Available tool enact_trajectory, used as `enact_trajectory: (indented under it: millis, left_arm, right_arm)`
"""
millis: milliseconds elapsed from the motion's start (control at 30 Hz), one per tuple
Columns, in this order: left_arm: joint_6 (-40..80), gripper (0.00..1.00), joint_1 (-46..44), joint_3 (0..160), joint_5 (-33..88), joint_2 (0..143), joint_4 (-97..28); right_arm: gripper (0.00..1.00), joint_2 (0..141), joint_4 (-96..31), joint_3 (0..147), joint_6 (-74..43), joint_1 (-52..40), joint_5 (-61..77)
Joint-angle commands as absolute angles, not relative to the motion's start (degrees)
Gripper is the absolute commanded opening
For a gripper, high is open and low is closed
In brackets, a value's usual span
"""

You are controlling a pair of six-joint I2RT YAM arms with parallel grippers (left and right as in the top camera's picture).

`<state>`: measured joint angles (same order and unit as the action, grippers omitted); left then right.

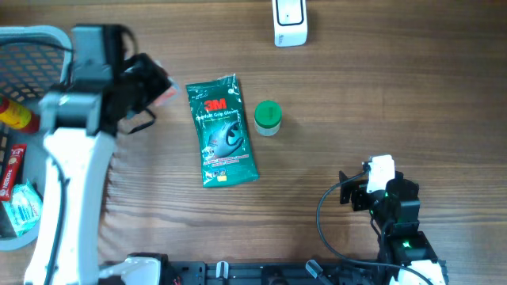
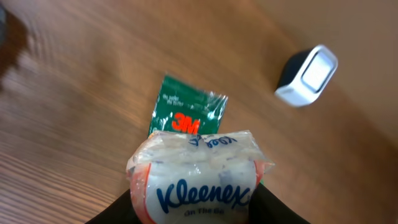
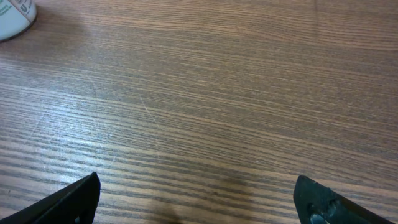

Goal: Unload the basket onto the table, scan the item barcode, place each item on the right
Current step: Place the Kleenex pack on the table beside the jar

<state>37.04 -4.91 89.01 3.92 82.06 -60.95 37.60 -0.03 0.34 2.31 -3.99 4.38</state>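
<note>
The left gripper (image 1: 158, 85) grips a soft white plastic-wrapped Kleenex tissue pack (image 2: 199, 180) aloft near the green 3M packet (image 1: 222, 131) - the carrying step, I judge - and next must turn its barcode towards the white box-shaped scanner (image 1: 289, 24), while the right gripper (image 3: 196, 202) rests wide open.

Kleenex pack (image 2: 199, 180), bottom beyond frame edge

Matt brown wood-grain table (image 3: 199, 93); crinkly, glossy plastic-wrapped white Kleenex tissue pack (image 2: 199, 180); shiny green plastic 3M packet (image 1: 222, 131), foil perhaps.
</note>
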Motion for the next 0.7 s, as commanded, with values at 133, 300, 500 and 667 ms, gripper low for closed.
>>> enact_trajectory:
  millis: [133, 300, 500, 667]
  left_arm:
    - [43.90, 0.43, -13.50, 89.47, 2.94, 97.65, -60.51]
    - [43.92, 0.46, -18.20, 89.47, 2.90, 105.34, -55.31]
    - [39.77, 0.51, -23.09, 89.47, -1.17, 114.74, -48.34]
    - [37.45, 0.66, -23.38, 89.56, -6.13, 116.44, -47.92]
  right_arm:
    - [1.00, 37.36, 0.08, 0.30, 2.92, -4.16, 3.81]
    - [1.00, 37.36, 0.05, 0.30, 2.90, -4.16, 3.81]
    - [1.00, 37.36, 0.05, 0.30, 2.92, -4.16, 3.81]
    - [1.00, 37.36, 0.08, 0.30, 2.90, -4.16, 3.81]
